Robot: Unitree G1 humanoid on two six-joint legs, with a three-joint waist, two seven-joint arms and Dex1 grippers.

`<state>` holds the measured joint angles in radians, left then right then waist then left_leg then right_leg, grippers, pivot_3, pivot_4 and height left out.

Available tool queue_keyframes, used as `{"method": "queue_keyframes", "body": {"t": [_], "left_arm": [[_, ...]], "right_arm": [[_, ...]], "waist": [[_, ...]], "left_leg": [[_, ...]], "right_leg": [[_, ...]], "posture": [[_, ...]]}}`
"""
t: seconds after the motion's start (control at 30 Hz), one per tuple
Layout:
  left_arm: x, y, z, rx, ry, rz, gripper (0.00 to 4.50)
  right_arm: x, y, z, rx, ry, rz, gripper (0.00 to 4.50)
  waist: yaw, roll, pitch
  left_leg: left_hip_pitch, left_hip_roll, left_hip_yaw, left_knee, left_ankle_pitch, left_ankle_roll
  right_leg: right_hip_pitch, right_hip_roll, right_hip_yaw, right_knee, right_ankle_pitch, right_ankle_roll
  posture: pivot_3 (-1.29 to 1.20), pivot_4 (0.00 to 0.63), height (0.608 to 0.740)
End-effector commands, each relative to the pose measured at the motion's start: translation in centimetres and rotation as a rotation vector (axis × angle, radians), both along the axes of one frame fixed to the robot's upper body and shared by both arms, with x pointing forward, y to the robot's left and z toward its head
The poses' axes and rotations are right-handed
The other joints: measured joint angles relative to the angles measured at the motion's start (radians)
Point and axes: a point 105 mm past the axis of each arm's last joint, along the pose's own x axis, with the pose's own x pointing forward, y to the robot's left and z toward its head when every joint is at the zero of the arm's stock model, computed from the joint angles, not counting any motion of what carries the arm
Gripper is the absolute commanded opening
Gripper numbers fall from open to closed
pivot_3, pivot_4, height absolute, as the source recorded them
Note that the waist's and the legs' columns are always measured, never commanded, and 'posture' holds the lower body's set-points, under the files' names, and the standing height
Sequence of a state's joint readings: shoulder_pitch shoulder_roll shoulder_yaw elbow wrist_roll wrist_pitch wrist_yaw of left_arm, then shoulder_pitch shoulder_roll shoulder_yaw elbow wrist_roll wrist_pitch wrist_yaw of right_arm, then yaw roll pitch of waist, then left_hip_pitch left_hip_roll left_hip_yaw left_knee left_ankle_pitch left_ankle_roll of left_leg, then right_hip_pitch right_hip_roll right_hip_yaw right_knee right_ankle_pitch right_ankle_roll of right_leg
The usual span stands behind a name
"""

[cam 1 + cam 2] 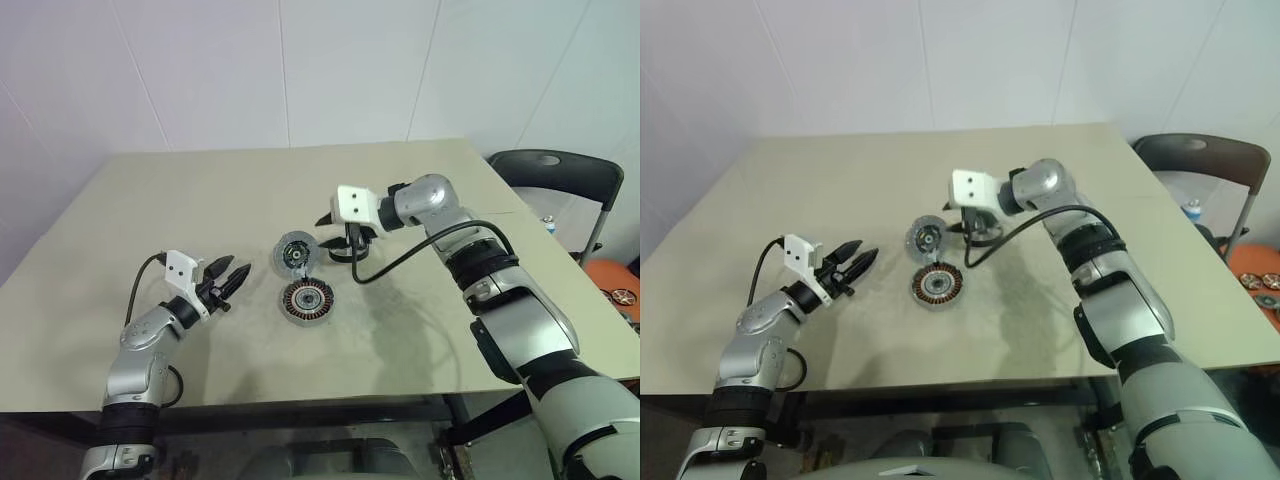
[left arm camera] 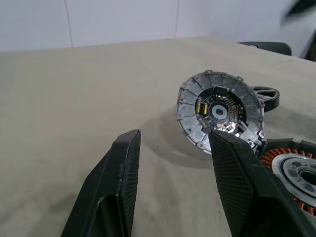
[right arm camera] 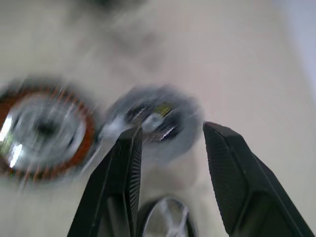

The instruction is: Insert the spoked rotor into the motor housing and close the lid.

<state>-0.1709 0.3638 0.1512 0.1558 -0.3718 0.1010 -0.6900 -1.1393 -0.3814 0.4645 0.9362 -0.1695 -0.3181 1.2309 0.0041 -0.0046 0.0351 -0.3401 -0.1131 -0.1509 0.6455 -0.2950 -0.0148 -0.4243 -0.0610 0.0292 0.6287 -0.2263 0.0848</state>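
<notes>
Both grippers' fingers apart, empty. Right gripper [image 1: 335, 222] hangs just above and beside spoked rotor [image 1: 295, 254], nearer than left gripper [image 1: 232, 280]. Rotor stands tilted on edge, touching motor housing [image 1: 306, 300].

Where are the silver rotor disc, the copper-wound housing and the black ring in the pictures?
silver rotor disc [image 1: 295, 254], left eye view, on its dark centre hub.
copper-wound housing [image 1: 306, 299], left eye view, on its pale centre.
black ring [image 2: 267, 96], left wrist view, on its rim behind the disc.
</notes>
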Motion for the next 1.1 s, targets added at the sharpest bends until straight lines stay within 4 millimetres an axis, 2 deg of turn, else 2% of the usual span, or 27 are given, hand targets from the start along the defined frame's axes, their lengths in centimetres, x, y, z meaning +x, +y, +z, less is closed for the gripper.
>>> {"method": "queue_keyframes", "body": {"t": [0.03, 0.2, 0.47, 0.57, 1.1], "left_arm": [[0.2, 0.1, 1.5, 0.002, -0.055, 0.0, 2.34], [-0.3, 0.3, 1.3, 0.004, -0.055, 0.019, 2.34], [-1.0, 0.8, 1.1, 0.006, -0.052, 0.048, 2.34], [-1.1, 0.7, 1.0, 0.008, -0.05, 0.048, 2.34], [-1.2, 0.5, 0.8, 0.003, -0.05, 0.052, 2.34]], "right_arm": [[0.7, 0.2, 0.8, -0.131, -0.105, 0.072, 2.05], [1.4, 0.6, 0.1, -0.24, -0.133, 0.057, 2.05], [2.8, -2.9, -1.0, -0.464, -0.17, -0.035, 2.05], [3.3, -3.4, -1.0, -0.482, -0.198, -0.072, 2.05], [3.0, -1.1, -2.5, -0.414, -0.193, -0.074, 2.05]], "waist": [[0.0, 0.0, 0.0], [-0.015, 0.0, 0.0], [-0.016, 0.001, 0.0], [-0.017, 0.001, 0.001], [-0.018, 0.002, 0.001]], "left_leg": [[0.0, 0.0, 0.0, 0.0, 0.0, 0.0], [0.0, 0.0, 0.0, -0.001, 0.0, -0.001], [0.0, 0.0, 0.001, -0.001, 0.0, -0.001], [0.0, 0.0, 0.001, -0.001, 0.0, -0.001], [0.0, 0.001, 0.002, -0.002, 0.0, -0.001]], "right_leg": [[0.0, 0.0, 0.0, 0.0, 0.0, 0.0], [-0.002, 0.0, 0.002, 0.001, 0.0, 0.0], [-0.002, 0.001, 0.002, 0.002, 0.0, -0.001], [-0.002, 0.002, 0.002, 0.002, 0.0, -0.001], [-0.003, 0.003, 0.004, 0.002, 0.0, -0.001]], "posture": [[0.0, 0.0, 0.74], [0.0, 0.0, 0.74], [0.0, 0.0, 0.74], [0.0, 0.0, 0.74], [0.0, 0.0, 0.74]]}}
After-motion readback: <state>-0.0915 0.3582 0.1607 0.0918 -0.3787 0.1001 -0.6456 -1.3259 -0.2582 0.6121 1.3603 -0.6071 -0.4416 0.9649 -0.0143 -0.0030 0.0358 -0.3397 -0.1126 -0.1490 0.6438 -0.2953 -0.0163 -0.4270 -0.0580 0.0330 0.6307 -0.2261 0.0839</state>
